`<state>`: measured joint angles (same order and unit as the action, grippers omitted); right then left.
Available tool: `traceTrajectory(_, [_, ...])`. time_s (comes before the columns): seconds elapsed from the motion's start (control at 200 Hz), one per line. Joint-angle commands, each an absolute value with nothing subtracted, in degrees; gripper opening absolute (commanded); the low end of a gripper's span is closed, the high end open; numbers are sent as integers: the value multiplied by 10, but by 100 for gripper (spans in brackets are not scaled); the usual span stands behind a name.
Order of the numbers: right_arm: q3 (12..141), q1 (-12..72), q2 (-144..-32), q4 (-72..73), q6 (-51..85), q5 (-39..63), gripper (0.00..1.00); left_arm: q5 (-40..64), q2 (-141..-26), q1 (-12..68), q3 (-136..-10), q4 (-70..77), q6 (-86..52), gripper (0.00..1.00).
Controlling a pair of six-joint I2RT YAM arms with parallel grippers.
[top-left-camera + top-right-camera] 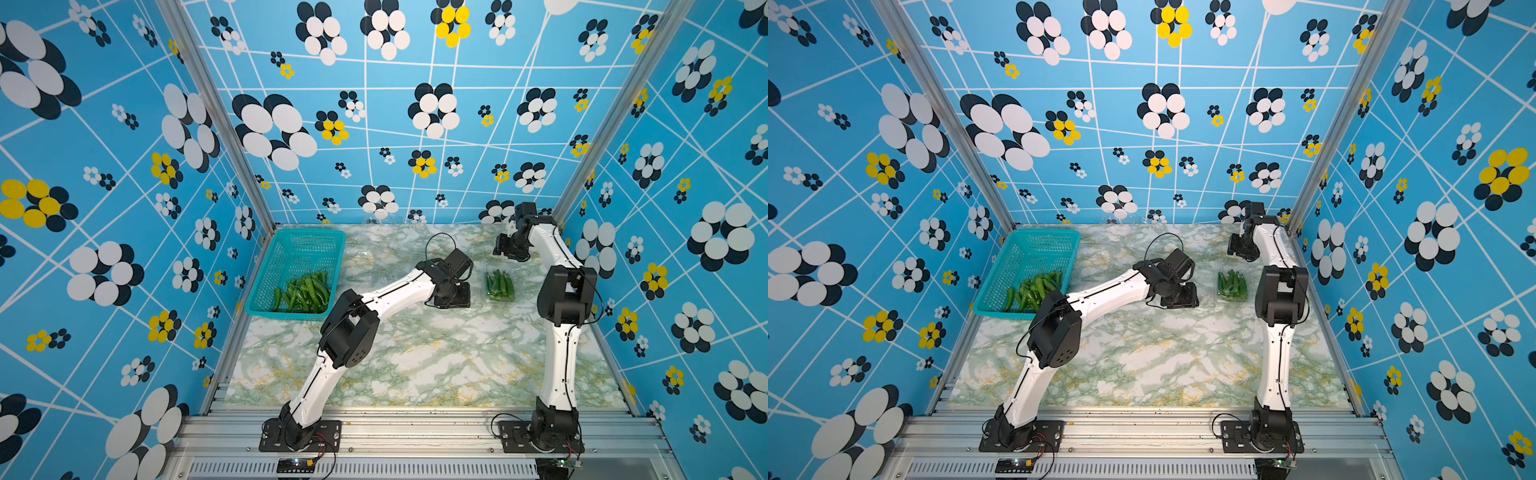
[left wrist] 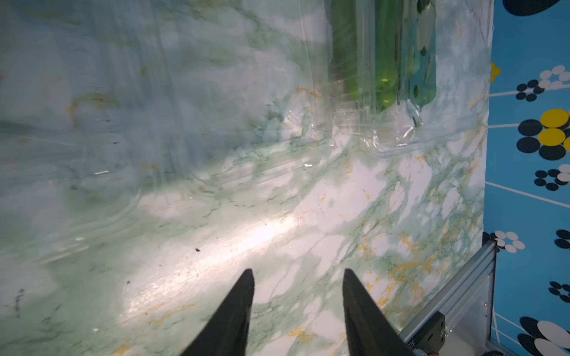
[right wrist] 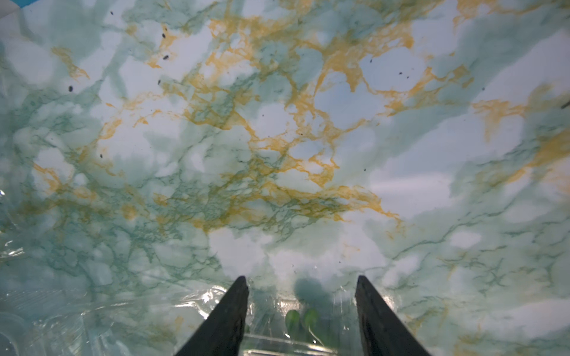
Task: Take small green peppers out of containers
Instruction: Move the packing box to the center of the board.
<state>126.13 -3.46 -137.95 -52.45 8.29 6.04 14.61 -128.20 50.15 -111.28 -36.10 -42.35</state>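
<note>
While both stand with jaws spread and empty, left gripper (image 2: 297,271) beside the clear container (image 1: 485,291) near the counter's (image 1: 415,357) right edge, right gripper (image 3: 302,277) behind it, small green peppers (image 1: 500,284) inside, long axis front to back

Near tabletop (image 1: 415,365) open, basket (image 1: 286,312) far left, container (image 1: 487,296) far right
</note>
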Motion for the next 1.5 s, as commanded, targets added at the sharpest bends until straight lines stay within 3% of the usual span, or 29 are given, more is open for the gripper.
traceTrajectory(0.0, [1217, -38, -1352, -547, 79, 54, 56, 180, -1298, 517, -1126, -359, -406, 48])
traceTrajectory(0.33, [977, -38, -1197, -485, 118, 46, 56, 212, -1307, 534, -1115, -357, -392, 45])
traceTrajectory(0.51, [890, -37, -1148, -466, 123, 53, 56, 218, -1254, 544, -1015, -315, -396, 39])
traceTrajectory(0.834, [887, -35, -1146, -469, 113, 52, 56, 228, -1198, 581, -913, -271, -399, 38])
traceTrajectory(1.494, [846, -9, -1131, -455, 134, 65, 56, 242, -1312, 589, -1021, -231, -431, 39])
